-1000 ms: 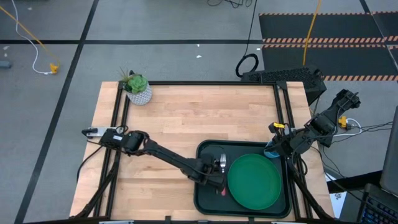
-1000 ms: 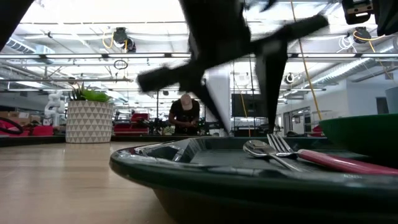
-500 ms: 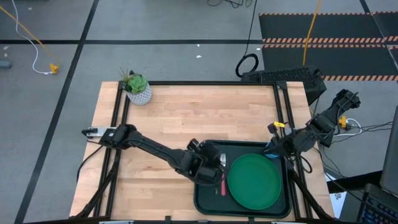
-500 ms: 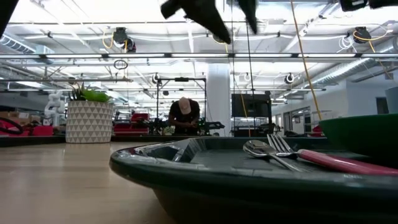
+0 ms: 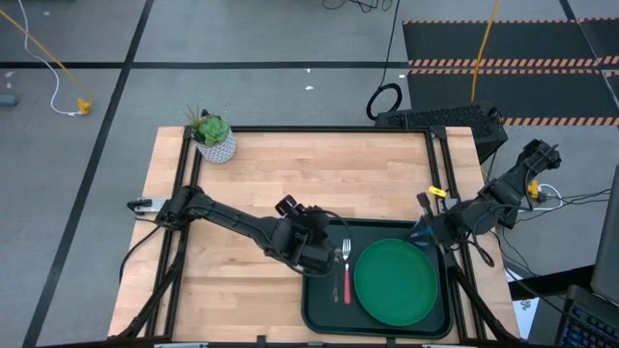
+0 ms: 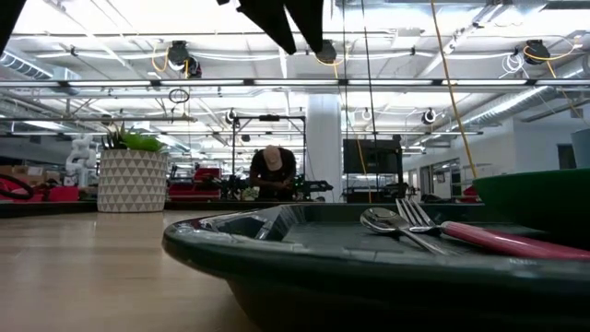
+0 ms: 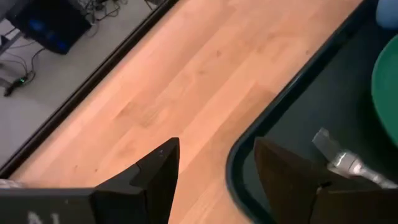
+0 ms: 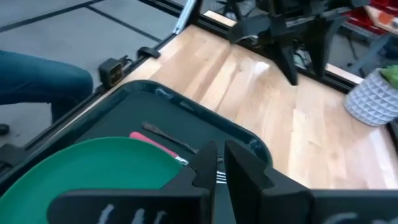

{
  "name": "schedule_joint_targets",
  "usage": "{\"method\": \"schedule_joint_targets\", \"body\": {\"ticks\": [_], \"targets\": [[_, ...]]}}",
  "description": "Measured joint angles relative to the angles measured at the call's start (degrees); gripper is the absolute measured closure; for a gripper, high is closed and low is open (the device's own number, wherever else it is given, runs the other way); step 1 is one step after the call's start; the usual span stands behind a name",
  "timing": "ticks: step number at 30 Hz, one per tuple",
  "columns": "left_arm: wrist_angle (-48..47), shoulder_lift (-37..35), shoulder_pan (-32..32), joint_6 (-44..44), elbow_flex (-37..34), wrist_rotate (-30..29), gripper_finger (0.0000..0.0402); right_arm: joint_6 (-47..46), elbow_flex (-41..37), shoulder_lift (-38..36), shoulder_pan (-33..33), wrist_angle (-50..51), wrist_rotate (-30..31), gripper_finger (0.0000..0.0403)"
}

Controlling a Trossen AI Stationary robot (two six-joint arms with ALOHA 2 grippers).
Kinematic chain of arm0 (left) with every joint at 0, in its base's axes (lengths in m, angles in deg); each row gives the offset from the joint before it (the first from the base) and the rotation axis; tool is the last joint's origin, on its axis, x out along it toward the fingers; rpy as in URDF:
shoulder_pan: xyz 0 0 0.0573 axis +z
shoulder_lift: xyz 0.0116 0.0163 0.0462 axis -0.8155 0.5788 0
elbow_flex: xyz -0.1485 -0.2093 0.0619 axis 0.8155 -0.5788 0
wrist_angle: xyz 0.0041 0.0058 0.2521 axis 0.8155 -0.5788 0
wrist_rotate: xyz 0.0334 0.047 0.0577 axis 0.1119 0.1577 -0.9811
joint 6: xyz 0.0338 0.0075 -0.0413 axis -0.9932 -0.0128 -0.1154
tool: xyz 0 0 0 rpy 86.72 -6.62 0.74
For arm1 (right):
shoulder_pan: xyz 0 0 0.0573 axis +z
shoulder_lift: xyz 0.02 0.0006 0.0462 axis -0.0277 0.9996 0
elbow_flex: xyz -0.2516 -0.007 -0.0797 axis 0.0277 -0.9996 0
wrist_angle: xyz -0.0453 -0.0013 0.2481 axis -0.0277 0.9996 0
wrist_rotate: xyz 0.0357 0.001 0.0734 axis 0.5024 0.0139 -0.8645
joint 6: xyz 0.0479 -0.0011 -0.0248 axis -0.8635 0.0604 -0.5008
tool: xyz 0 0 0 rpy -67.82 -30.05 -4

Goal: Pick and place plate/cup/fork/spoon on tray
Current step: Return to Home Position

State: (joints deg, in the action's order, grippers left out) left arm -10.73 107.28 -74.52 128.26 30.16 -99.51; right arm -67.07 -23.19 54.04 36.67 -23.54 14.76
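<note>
A potted plant [image 5: 213, 138] stands at one corner of a wooden table [image 5: 309, 174]; beyond it, a person [image 6: 274, 172] bends over a workbench.

bright ceiling lights [image 6: 138, 23], backlit glare, shadows seemingly soft

Left pincer [image 7: 214, 180] hangs half open, arm outstretched; right pincer [image 8: 219, 155] folded back, fingers together

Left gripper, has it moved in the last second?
Yes. In the high view the left gripper has backed off the fork toward the left rim of the tray, away from the plate.
</note>
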Motion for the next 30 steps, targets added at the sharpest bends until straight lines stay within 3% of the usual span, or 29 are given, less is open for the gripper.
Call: {"method": "schedule_joint_targets", "body": {"ticks": [9, 16, 24, 30], "targets": [[-7.80, -0.01, 0.32, -3.19, -1.45, 1.28, 0.0190, -6.35, -0.54, 0.00, -0.02, -2.19, 6.07, 0.0381], [-4.77, -3.62, 2.81, -9.55, -10.39, 4.44, 0.0190, -0.21, -6.34, -2.48, -0.02, -10.25, 5.99, 0.0381], [15.29, -20.87, 8.84, -17.42, -34.34, 6.34, 0.0190, 1.19, -11.03, -8.50, -0.02, -13.42, 5.93, 0.0382], [42.60, -34.63, 12.13, -33.82, -52.36, 10.32, 0.0190, 5.38, -15.85, -15.22, -0.04, -17.64, 5.97, 0.0400]]}}
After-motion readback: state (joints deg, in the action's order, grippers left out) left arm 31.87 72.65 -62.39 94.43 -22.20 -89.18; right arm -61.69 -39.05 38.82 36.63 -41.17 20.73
